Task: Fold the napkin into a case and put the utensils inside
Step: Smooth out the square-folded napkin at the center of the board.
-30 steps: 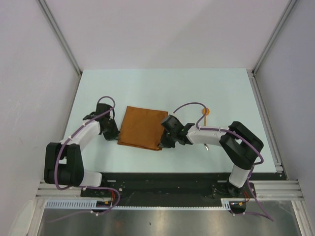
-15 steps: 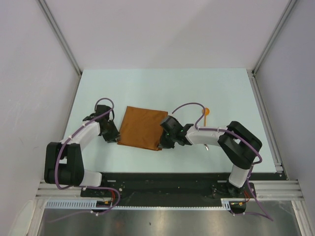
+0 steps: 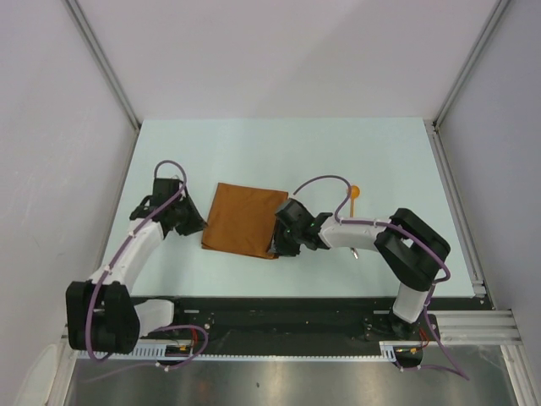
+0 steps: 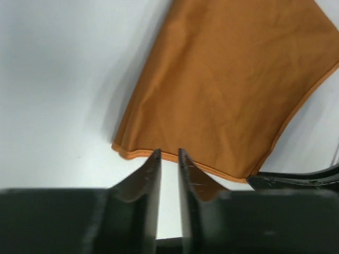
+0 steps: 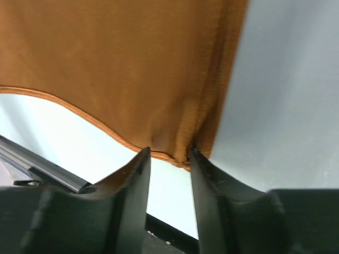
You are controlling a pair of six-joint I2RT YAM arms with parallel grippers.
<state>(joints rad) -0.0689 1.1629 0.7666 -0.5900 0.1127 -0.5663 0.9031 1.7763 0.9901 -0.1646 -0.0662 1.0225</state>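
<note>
The rust-orange napkin [image 3: 244,220] lies folded flat as a broad rectangle on the pale table. My left gripper [image 3: 193,225] stands just off its left edge. In the left wrist view the left gripper [image 4: 168,154] is open by a narrow gap with bare table between the fingers, and the napkin's hem [image 4: 212,169] runs just past the tips. My right gripper [image 3: 277,245] is at the napkin's near right corner. The right gripper [image 5: 168,154] is open, with the napkin [image 5: 122,69] bunched at its tips. The spoon's orange bowl [image 3: 354,192] shows beyond the right arm. A silver bit of the fork [image 3: 356,252] peeks out beneath that arm.
The right arm's forearm [image 3: 363,230] stretches across the table's right half over the utensils. A black rail [image 3: 279,309] runs along the near edge, and metal posts [image 3: 456,169] border the sides. Bare table [image 3: 279,152] lies behind the napkin.
Both grippers went from shut to open, letting go of the napkin's edges. The left arm rose off the cloth. The right gripper stays at the near right corner.
</note>
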